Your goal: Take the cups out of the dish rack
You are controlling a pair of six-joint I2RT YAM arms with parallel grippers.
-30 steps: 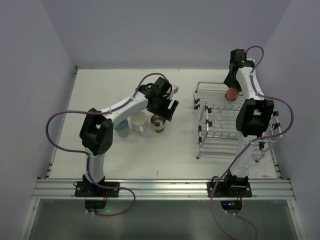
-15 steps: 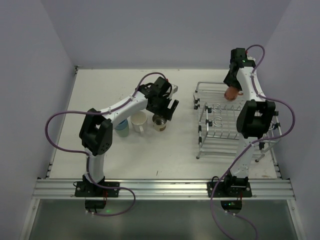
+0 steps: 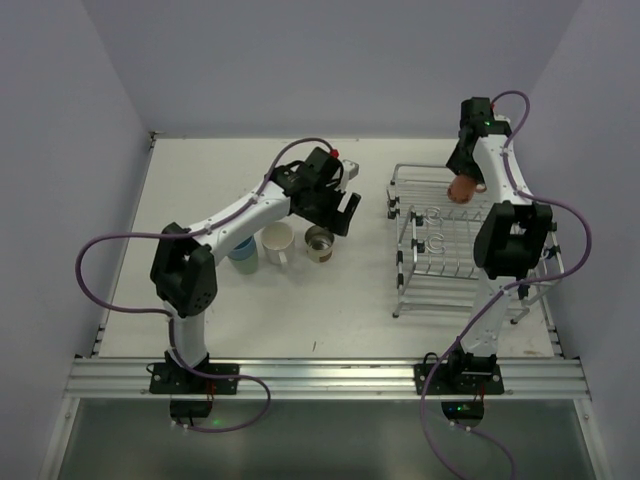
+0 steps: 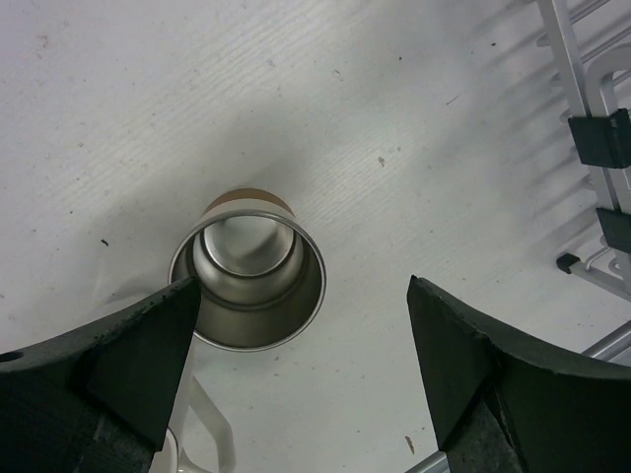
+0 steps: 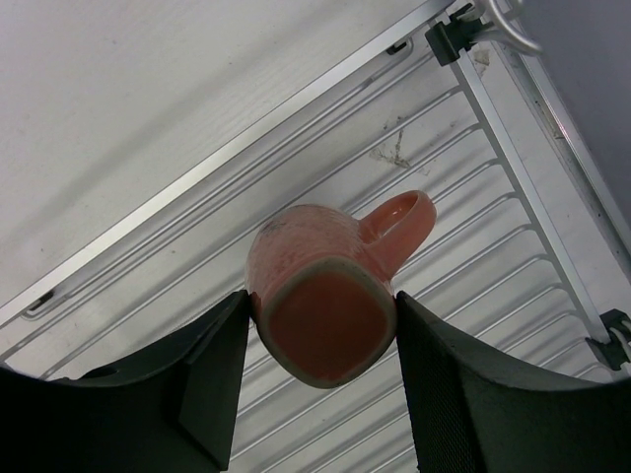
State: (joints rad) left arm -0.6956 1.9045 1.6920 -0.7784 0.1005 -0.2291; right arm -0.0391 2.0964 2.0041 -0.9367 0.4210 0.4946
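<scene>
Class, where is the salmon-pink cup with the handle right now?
In the top view the salmon-pink cup is on the right, gripped by the right end effector at the far end of the dish rack.

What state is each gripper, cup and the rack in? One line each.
left gripper: open, over the tan cup
right gripper: shut on the pink cup
tan cup: upright on the table, ungripped
pink cup: held over the dish rack
white cup: upright on the table
light blue cup: on the table, partly hidden
dish rack: standing on the table
</scene>
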